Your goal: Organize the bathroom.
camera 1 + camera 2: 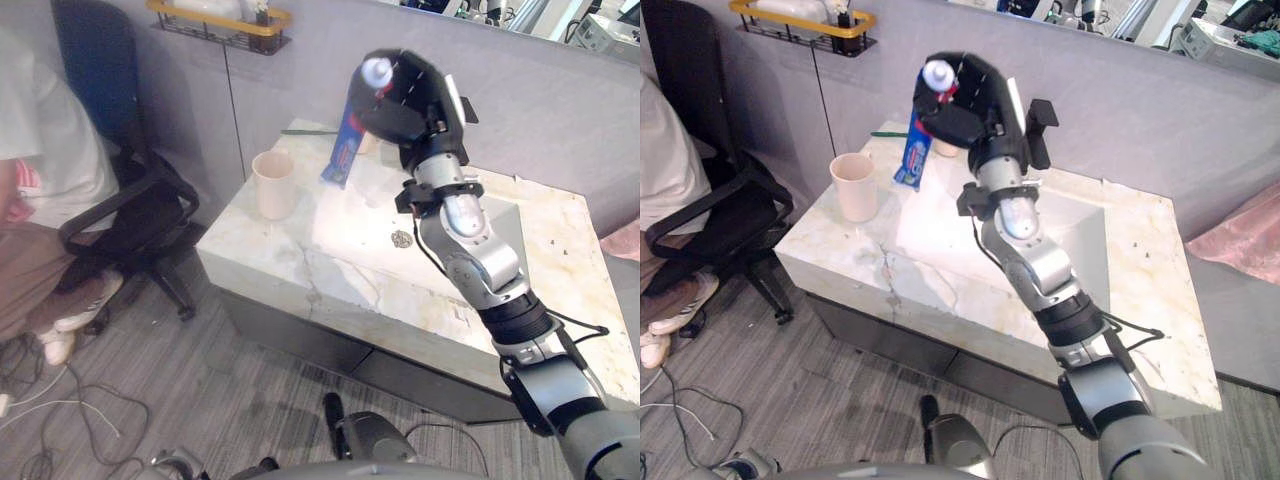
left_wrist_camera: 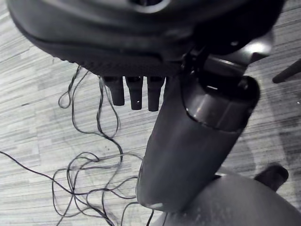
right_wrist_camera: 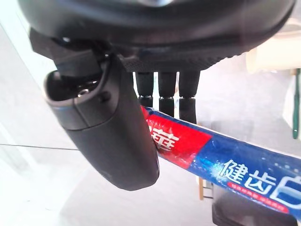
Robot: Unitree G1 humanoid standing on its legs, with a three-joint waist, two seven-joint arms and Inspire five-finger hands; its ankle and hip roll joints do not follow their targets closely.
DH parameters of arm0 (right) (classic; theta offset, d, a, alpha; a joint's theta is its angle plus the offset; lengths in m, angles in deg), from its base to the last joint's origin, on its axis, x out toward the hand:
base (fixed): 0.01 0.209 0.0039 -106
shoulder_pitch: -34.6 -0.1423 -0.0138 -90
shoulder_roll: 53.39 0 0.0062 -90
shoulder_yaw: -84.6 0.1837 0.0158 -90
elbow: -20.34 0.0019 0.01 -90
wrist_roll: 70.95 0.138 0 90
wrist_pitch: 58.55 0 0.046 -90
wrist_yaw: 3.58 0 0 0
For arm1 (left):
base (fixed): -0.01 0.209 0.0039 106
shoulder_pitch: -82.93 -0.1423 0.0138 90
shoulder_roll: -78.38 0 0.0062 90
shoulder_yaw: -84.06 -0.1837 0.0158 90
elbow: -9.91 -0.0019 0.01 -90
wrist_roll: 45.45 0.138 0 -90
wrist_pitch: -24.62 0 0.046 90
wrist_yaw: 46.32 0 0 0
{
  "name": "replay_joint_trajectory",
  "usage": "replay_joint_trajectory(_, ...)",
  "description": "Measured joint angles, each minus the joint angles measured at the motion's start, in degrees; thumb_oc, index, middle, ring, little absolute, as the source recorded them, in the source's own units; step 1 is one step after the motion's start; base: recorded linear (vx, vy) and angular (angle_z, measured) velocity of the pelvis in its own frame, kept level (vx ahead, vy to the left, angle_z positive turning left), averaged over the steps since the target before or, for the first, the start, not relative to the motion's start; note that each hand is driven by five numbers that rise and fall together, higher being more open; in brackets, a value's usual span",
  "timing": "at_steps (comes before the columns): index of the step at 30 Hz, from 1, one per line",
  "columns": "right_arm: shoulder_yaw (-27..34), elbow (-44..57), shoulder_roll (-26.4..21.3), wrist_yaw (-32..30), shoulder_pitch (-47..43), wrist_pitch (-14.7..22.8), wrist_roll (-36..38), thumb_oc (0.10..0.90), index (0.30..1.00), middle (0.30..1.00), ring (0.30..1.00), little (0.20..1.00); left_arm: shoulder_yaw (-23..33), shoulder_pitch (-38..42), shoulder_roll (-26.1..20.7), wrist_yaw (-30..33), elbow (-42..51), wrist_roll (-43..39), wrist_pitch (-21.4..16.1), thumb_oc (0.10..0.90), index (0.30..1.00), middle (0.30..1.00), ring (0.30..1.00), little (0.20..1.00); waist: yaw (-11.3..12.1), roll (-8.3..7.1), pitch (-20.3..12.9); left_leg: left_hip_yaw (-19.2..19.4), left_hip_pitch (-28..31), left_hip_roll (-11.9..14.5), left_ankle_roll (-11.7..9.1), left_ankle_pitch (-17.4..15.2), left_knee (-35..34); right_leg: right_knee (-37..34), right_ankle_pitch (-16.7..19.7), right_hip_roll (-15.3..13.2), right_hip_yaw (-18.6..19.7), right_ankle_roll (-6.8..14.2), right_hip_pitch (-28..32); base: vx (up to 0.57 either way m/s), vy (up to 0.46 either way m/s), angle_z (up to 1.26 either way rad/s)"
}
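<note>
Left eye view: the right hand (image 1: 405, 95) is raised above the marble counter (image 1: 300, 270), thumb and fingers pinching a blue and red toothpaste tube (image 1: 346, 140) cap-up. A cream cup (image 1: 274, 184) stands on the counter, left of the tube. The left hand (image 2: 136, 89) hangs over the floor, fingers relaxed.

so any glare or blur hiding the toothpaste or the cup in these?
Left eye view: bright glare on the sink counter beside the cup, which stays readable. Right eye view: toothpaste tube is clear in the right hand. Right wrist view: the background is washed out and the near thumb soft, but the tube's print is sharp. Left wrist view: left hand over the floor, no glare.
</note>
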Motion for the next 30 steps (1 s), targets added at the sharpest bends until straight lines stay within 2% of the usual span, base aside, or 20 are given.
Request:
replay_joint_trajectory(1,0.22,0.77,-0.72,-0.6,-0.12,-0.01,0.07,0.4,0.3,0.3,0.3,0.3,0.96,0.09,0.01,-0.04,-0.13,0.04,-0.08,0.8,0.9,0.9,0.9,0.9,-0.02,-0.36,-0.46,-0.8,-0.1,-0.18,-0.3,0.11,-0.32,-1.52,-0.76,0.34,0.93,-1.79,0.9,0.02,-0.094,0.26)
replay_joint_trajectory(2,0.22,0.97,-1.07,-0.77,-0.35,-0.02,0.25,0.4,0.3,0.3,0.3,0.3,0.96,0.03,0.08,0.04,-0.13,0.02,-0.17,0.8,0.9,0.9,0.9,0.9,0.07,0.03,-0.5,-1.1,-0.2,0.0,-0.57,0.15,-0.41,-2.52,-0.3,0.6,0.63,-2.79,1.67,0.02,-0.063,0.24)
replay_joint_trajectory(3,0.21,0.97,-1.78,-1.22,-0.84,-0.17,0.35,0.4,0.3,0.3,0.3,0.3,0.97,0.03,0.56,0.09,-0.08,0.01,-0.77,0.8,0.9,0.9,0.9,0.9,0.47,1.19,-0.75,-1.78,-0.47,0.4,-1.14,0.09,-0.5,-4.82,1.13,1.28,0.43,-5.14,2.65,0.01,-0.037,0.06)
replay_joint_trajectory(4,0.21,0.93,-2.27,-1.64,-1.13,-0.28,0.38,0.4,0.3,0.3,0.3,0.3,1.03,0.05,0.95,0.17,-0.03,0.02,-1.45,0.8,0.9,0.9,0.9,0.9,1.18,1.94,-0.88,-1.93,-0.5,0.7,-1.67,-0.02,-0.37,-6.0,1.88,1.69,0.47,-6.43,3.24,0.01,-0.1,-0.01)
replay_joint_trajectory(5,0.13,0.92,-2.32,-2.47,-1.21,-0.3,0.41,0.4,0.3,0.3,0.3,0.3,1.17,0.05,1.49,0.49,-0.02,0.03,-1.9,0.8,0.9,0.9,0.9,0.9,1.79,2.87,-1.4,-2.52,-1.1,1.35,-2.26,-0.19,0.44,-7.24,2.34,2.37,0.57,-7.13,3.64,0.0,-0.121,-0.05)
replay_joint_trajectory(6,0.12,0.91,-2.31,-2.89,-1.27,-0.3,0.41,0.4,0.3,0.3,0.3,0.3,1.32,0.23,1.66,0.8,-0.14,0.04,-2.33,0.8,0.9,0.9,0.9,0.9,2.17,2.96,-1.43,-3.16,-1.61,1.63,-3.08,-0.14,1.98,-7.52,1.91,2.99,0.43,-7.64,4.02,-0.01,-0.125,0.01)
replay_joint_trajectory(7,0.03,0.53,-2.46,-3.54,-1.32,-0.34,0.46,0.4,0.3,0.3,0.3,0.3,1.61,0.11,1.65,1.35,-0.54,0.07,-2.72,0.8,0.9,0.9,0.9,0.9,2.47,2.77,-1.47,-4.1,-3.5,1.95,-4.34,-0.95,6.48,-8.09,1.88,2.95,0.53,-7.79,4.56,-0.02,-0.068,-0.1)
replay_joint_trajectory(8,-0.12,0.16,-2.97,-4.3,-1.36,-0.75,0.51,0.4,0.3,0.3,0.3,0.3,1.84,1.44,1.04,2.41,-0.76,0.01,-3.55,0.8,0.9,0.9,0.9,0.9,4.25,2.41,-1.4,-6.64,-7.83,3.03,-5.2,-1.47,17.82,-8.75,1.91,2.72,1.08,-9.44,5.88,-0.01,-0.015,-0.25)
replay_joint_trajectory(10,-1.11,0.13,-2.71,-4.93,-1.78,-1.11,0.49,0.4,0.3,0.3,0.3,0.3,2.26,1.47,0.9,2.6,-0.76,-0.02,-5.01,0.8,0.9,0.9,0.9,0.9,5.74,2.37,-1.51,-10.09,-12.11,4.23,-5.53,-1.47,27.62,-9.48,1.2,2.74,2.38,-10.21,8.08,0.05,0.065,-0.37)
replay_joint_trajectory(11,-1.21,0.12,-2.21,-4.91,-2.03,-1.12,0.43,0.4,0.3,0.3,0.3,0.3,2.17,1.56,0.83,2.52,-0.67,0.07,-5.04,0.8,0.9,0.9,0.9,0.9,5.33,2.39,-1.59,-10.02,-12.17,5.22,-5.08,-1.68,26.47,-10.14,0.97,2.94,2.28,-9.95,8.8,0.11,0.168,-0.17)
replay_joint_trajectory(13,-1.19,0.13,-1.29,-4.89,-3.33,-1.09,0.31,0.4,0.3,0.3,0.3,0.3,1.72,1.56,0.12,2.42,-0.66,1.36,-4.65,0.8,0.9,0.9,0.9,0.9,3.72,2.44,-1.76,-10.48,-11.41,8.45,-4.92,-1.59,17.07,-11.04,0.73,4.2,2.3,-10.3,9.4,0.06,0.244,-0.06)
replay_joint_trajectory(15,-1.04,-0.05,-1.42,-5.0,-3.61,-0.95,0.13,0.4,0.3,0.3,0.3,0.3,-0.42,1.59,-0.17,2.25,-0.59,1.38,-4.36,0.8,0.9,0.9,0.9,0.9,3.07,2.27,-1.8,-13.37,-11.06,8.88,-5.96,-0.67,11.13,-11.2,0.92,4.42,2.41,-9.79,9.43,0.01,0.163,-0.08)
replay_joint_trajectory(16,-0.95,-1.42,-1.61,-4.98,-3.93,-0.8,0.1,0.4,0.3,0.3,0.3,0.3,-0.78,1.5,-0.2,2.28,-0.1,1.4,-4.07,0.8,0.9,0.9,0.9,0.9,2.98,2.23,-1.82,-15.84,-9.74,9.32,-6.8,2.02,6.92,-11.1,0.85,4.58,2.87,-9.86,9.53,0.04,0.191,-0.18)
replay_joint_trajectory(17,-1.08,-2.2,-1.64,-4.97,-4.14,-0.81,0.13,0.4,0.3,0.3,0.3,0.3,-0.86,1.44,-0.18,2.27,-0.11,1.39,-3.88,0.8,0.9,0.9,0.9,0.9,3.0,2.24,-1.82,-16.52,-8.87,9.46,-6.96,3.4,5.31,-11.09,1.02,4.55,3.3,-9.78,9.68,0.05,0.26,-0.34)
replay_joint_trajectory(18,-1.09,-2.94,-1.39,-4.98,-4.34,-0.81,0.22,0.4,0.3,0.3,0.3,0.3,-0.9,1.04,-0.08,2.3,-0.13,1.39,-3.86,0.8,0.9,0.9,0.9,0.9,2.89,2.36,-1.88,-15.8,-7.19,9.54,-7.69,4.08,2.49,-11.12,1.0,4.47,3.93,-9.31,9.86,0.04,0.226,-0.24)
replay_joint_trajectory(20,-1.04,-3.11,-2.02,-5.03,-4.34,-0.81,0.22,0.4,0.3,0.3,0.3,0.3,-2.02,0.52,0.37,2.49,-0.15,1.39,-3.94,0.8,0.9,0.9,0.9,0.9,1.85,3.23,-2.14,-13.43,-5.54,9.8,-7.32,5.99,-1.45,-11.16,0.73,4.33,3.77,-8.31,9.97,0.03,0.187,-0.01)
replay_joint_trajectory(21,-0.96,-3.1,-1.98,-5.43,-4.34,-0.81,0.21,0.4,0.3,0.3,0.3,0.3,-2.37,0.19,0.32,2.51,-0.13,1.44,-4.01,0.8,0.9,0.9,0.9,0.9,1.07,3.11,-2.29,-11.7,-4.16,9.04,-8.3,6.67,-4.61,-10.96,0.51,3.46,3.73,-7.35,9.96,0.03,0.129,0.13)
replay_joint_trajectory(23,-0.9,-2.82,-2.02,-5.63,-4.44,-0.84,0.2,0.4,0.3,0.3,0.3,0.3,-2.8,0.36,0.77,2.59,-0.08,1.38,-3.96,0.8,0.9,0.9,0.9,0.9,0.93,2.87,-2.57,-11.64,-2.32,6.01,-6.3,8.41,-8.39,-10.87,-0.08,0.87,3.95,-5.47,10.16,0.05,0.125,0.18)
replay_joint_trajectory(26,-0.93,-2.05,-1.93,-5.06,-4.47,-0.84,0.19,0.4,0.3,0.3,0.3,0.3,-2.6,0.38,1.03,2.76,0.73,1.26,-3.95,0.8,0.9,0.9,0.9,0.9,1.15,3.35,-2.99,-12.92,-1.05,3.38,-4.67,10.04,-11.83,-10.83,-0.54,-1.6,3.84,-3.89,10.19,0.06,0.062,0.29)
replay_joint_trajectory(30,-1.11,-1.98,-1.82,-3.92,-4.54,-0.85,0.18,0.4,0.3,0.3,0.3,0.3,-1.89,-0.07,0.42,2.65,0.98,1.3,-3.91,0.8,0.9,0.9,0.9,0.9,1.93,3.29,-3.03,-13.95,-1.08,2.89,-4.66,10.05,-11.81,-11.3,-0.53,-2.18,3.96,-3.29,10.98,0.05,0.019,0.19)
